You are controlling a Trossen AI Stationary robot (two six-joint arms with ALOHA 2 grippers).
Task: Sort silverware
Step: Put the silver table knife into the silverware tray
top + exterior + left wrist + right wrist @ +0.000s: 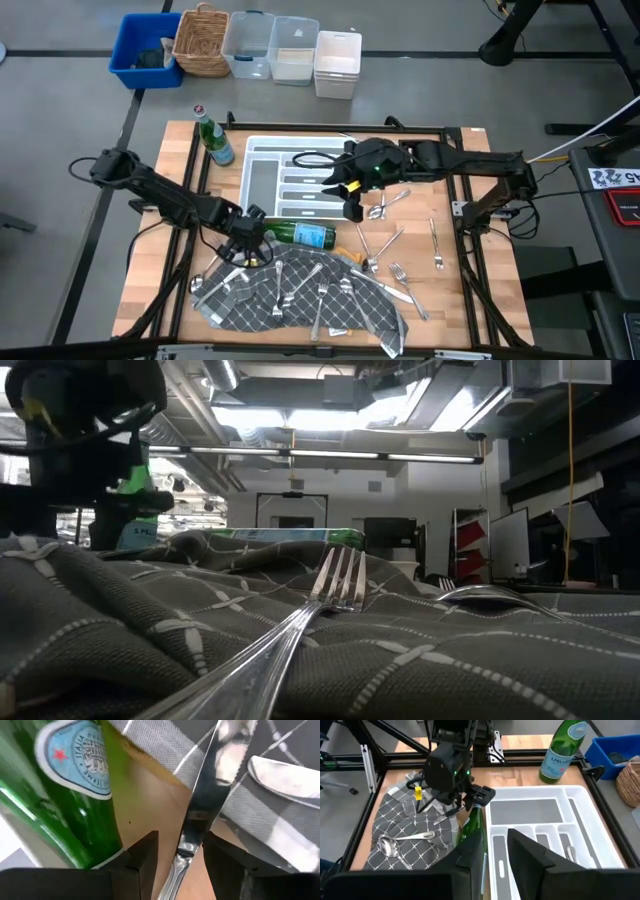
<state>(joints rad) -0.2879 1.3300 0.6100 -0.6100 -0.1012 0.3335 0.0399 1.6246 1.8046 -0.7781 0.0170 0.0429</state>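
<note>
Knife (200, 805) sits between the left gripper's (181, 851) part-open fingers, its handle end cut off, beside the lying bottle (65, 795). Right gripper (495, 851) hangs over the tray (580, 800), fingers slightly apart, empty.

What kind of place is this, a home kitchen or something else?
Probably a lab or workshop, not a kitchen. The wooden table sits in a black metal frame on a bare grey floor, and the low view shows ceiling strip lights with exposed ducts.
</note>
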